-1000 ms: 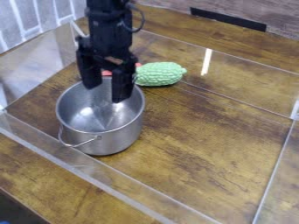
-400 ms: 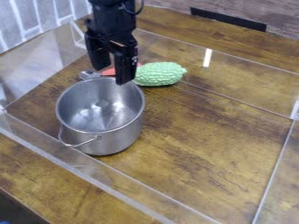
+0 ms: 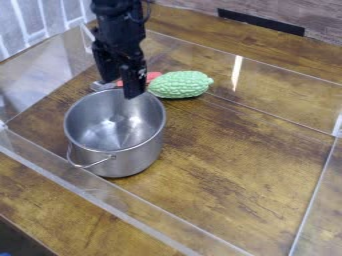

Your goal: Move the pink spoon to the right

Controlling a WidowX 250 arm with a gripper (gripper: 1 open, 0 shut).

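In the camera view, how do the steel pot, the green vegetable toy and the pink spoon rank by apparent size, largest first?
1. Steel pot, clearly largest.
2. Green vegetable toy.
3. Pink spoon, smallest, though the end effector hides its middle part.

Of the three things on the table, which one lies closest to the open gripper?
The pink spoon, its tip peeking out beside the gripper; the green toy vegetable and steel pot sit farther off.
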